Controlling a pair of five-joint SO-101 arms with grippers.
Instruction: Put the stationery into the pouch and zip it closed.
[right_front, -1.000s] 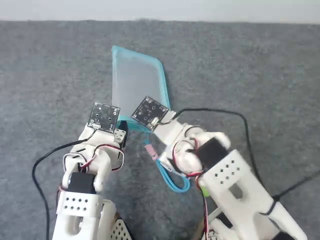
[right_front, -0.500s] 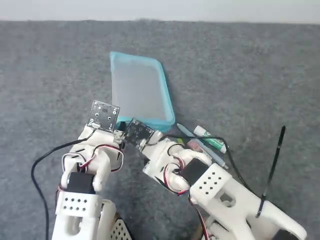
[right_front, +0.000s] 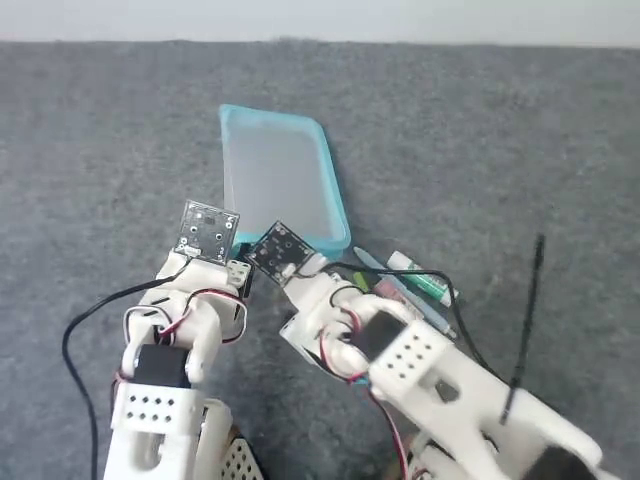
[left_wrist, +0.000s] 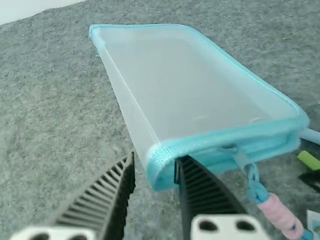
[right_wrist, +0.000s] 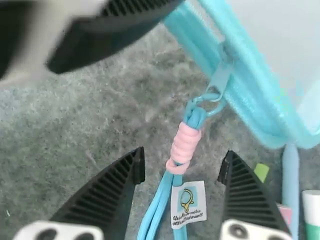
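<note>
In the middle of the grey mat (right_front: 520, 140) the pouch (right_front: 278, 185) lies flat. It is translucent with a turquoise edge, and its long side runs near to far. At its near end the zip pull (right_wrist: 220, 80) hangs off the edge, with a blue strap (right_wrist: 159, 215) clipped to it. A pink wrap (right_wrist: 184, 145) binds the strap, and a small white tag (right_wrist: 188, 202) lies on it. The stationery (right_front: 418, 282) lies on the mat just right of the pouch's near right corner, outside it: a blue pen, a white-and-green tube and something pink, side by side. The left gripper (left_wrist: 155, 182) is clamped on the pouch's near left corner. The right gripper (right_wrist: 182, 159) hangs just near of the pull, its fingers apart, with the pink wrap between them and touching neither. A black cable (right_front: 527, 310) stands by the right arm.
</note>
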